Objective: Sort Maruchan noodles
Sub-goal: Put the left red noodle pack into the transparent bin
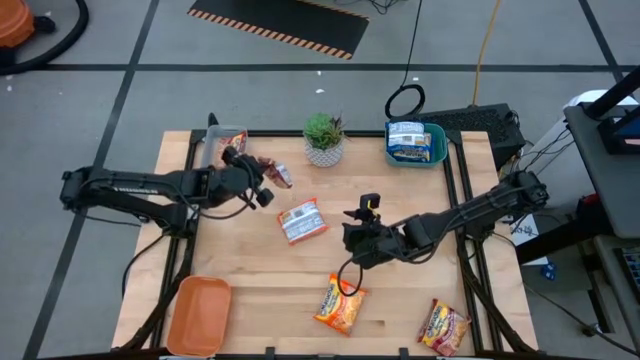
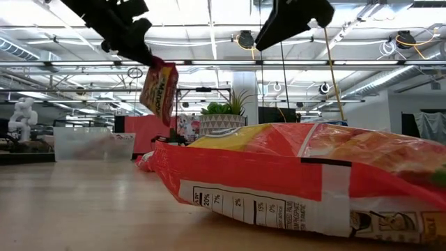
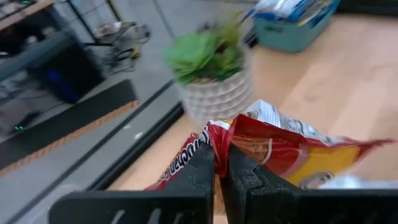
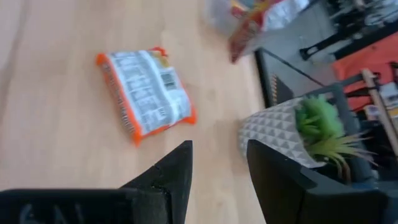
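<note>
My left gripper [image 1: 262, 186] is shut on a red-silver noodle packet [image 1: 278, 176] near the table's far left, beside the clear tray [image 1: 222, 146]. That packet also shows in the low view [image 2: 159, 87]. My right gripper [image 1: 351, 237] is open above the table's middle and touches nothing. A packet lying printed-back up [image 1: 302, 222] [image 4: 146, 93] is just left of it. Two orange-yellow packets lie flat near the near edge, one [image 1: 340, 304] [image 2: 300, 174] and another [image 1: 443, 326]. Blue-white packets [image 1: 410, 140] sit in the teal tray [image 1: 438, 150]. My left gripper [image 3: 221, 155] pinches the red-silver packet by its crimped end edge [image 3: 217, 134] between its two fingers. The fingers come from the table's left, slanting down. The packet is lifted clear of the table and hangs tilted below the fingers [image 2: 143, 54].
A small potted plant [image 1: 323, 140] [image 4: 298, 134] stands at the far edge between the clear and teal trays. An orange tray [image 1: 198, 315] sits at the near left corner. Bare wood lies between the packets in the table's middle and left.
</note>
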{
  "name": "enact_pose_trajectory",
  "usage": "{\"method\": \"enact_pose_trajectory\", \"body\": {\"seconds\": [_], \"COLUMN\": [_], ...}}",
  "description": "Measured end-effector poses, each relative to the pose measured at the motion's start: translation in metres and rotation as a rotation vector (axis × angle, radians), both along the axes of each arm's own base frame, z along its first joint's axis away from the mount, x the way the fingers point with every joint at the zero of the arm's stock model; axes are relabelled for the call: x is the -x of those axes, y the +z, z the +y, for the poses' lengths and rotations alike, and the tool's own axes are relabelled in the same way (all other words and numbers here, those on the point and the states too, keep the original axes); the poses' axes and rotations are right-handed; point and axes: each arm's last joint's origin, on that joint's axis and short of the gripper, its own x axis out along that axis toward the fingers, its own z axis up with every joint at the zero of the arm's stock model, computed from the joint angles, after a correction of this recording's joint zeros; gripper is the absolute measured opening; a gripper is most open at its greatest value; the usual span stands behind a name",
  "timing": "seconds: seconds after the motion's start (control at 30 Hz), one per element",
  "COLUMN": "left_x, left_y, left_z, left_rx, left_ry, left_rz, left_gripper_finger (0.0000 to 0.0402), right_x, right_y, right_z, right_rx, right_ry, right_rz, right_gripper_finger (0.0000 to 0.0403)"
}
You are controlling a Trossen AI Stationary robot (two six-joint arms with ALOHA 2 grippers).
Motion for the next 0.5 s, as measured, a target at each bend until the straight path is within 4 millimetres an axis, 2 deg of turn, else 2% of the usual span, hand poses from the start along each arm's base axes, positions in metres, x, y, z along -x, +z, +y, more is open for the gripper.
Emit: {"method": "enact_pose_trajectory", "body": {"seconds": [0.2, 0.5], "left_x": [0.008, 0.028], "left_y": [-0.005, -0.008], "left_z": [0.020, 0.066], "left_rx": [-0.006, -0.002], "left_ry": [0.105, 0.337], "left_rz": [0.079, 0.147], "left_gripper_finger": [0.0012, 0.0013], "right_x": [0.000, 0.000], "right_y": [0.000, -0.001], "right_z": [0.000, -0.002], "right_rx": [-0.015, -0.019], "right_ry": [0.013, 0.005], "right_rz": [0.010, 0.012], "right_gripper_finger": [0.0146, 0.0146]}}
